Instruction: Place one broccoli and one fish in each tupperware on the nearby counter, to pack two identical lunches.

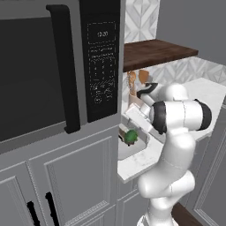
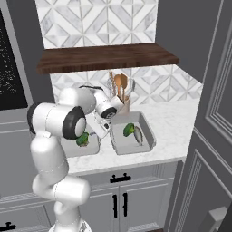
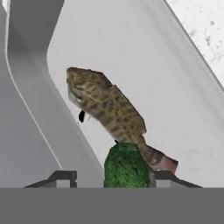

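Two trays sat side by side on the white bench (image 2: pixel 177 118) under the shelf (image 2: pixel 108 57), and I counted two broccoli and two fish between them. The right tray (image 2: pixel 147 127) held a broccoli (image 2: pixel 128 129) with a fish (image 2: pixel 138 135) lying just beside it. The left tray (image 2: pixel 93 147) held the second broccoli (image 2: pixel 82 139) and fish, and in my right base view the arm's elbow covered much of that tray.

From the hand camera I looked down into a tray where a mottled brown fish lay slantwise, its tail touching or tucked behind the broccoli. I could not tell which. The tool (image 3: pixel 114 180) had its two tips apart, gripping nothing, with the broccoli showing between them and a clear gap on one side. The bottom of the floret was cut off at the frame's lower edge.

From the left base view the microwave (image 1: pixel 44 66) blocked the left half of the scene, and the arm hid the right tray. The left tray and its floret showed there beside the cabinet.

A crock (image 2: pixel 123 105) of wooden utensils stood at the wall behind the trays.
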